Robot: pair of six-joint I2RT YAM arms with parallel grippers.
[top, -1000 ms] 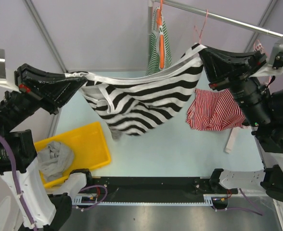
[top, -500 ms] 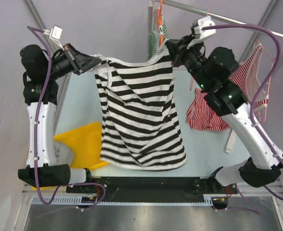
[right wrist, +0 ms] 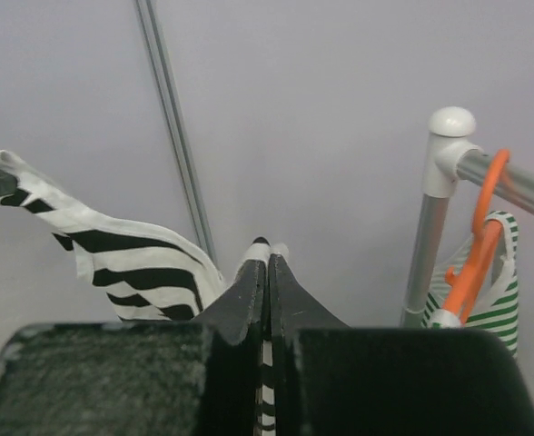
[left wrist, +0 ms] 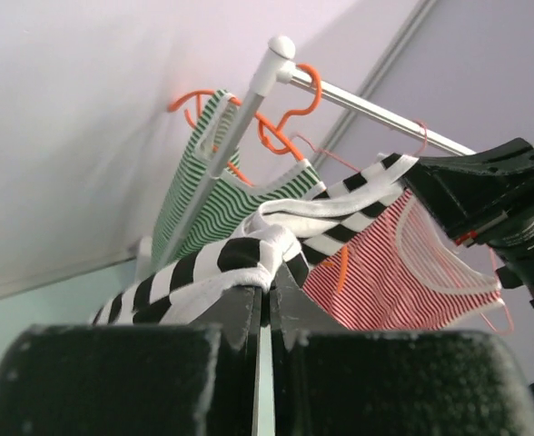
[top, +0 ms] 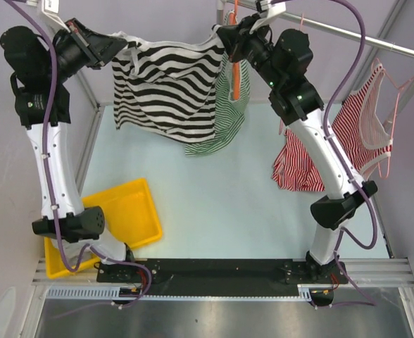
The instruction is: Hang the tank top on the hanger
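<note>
The black-and-white striped tank top [top: 161, 84] hangs high at the back, stretched between my two grippers, and reaches partly across the green striped top. My left gripper [top: 122, 44] is shut on the bunched left shoulder strap [left wrist: 249, 250]. My right gripper [top: 224, 34] is shut on the other strap, and white edging shows at the fingertips [right wrist: 260, 263]. The hanger's thin pink hook [top: 303, 24] sits on the rod just right of my right arm. In the left wrist view, its wire [left wrist: 329, 156] runs behind the tank top. Most of the hanger is hidden.
A metal rod [top: 362, 36] crosses the back right. On it an orange hanger [top: 234, 49] carries a green-and-white striped top [top: 224, 123], and a red-and-white striped top [top: 309, 165] hangs further right. A yellow bin [top: 126, 208] sits at the near left.
Both arms have come down a little and swung back, carrying the tank top with them. It now hangs at the back left, in front of the green top.
</note>
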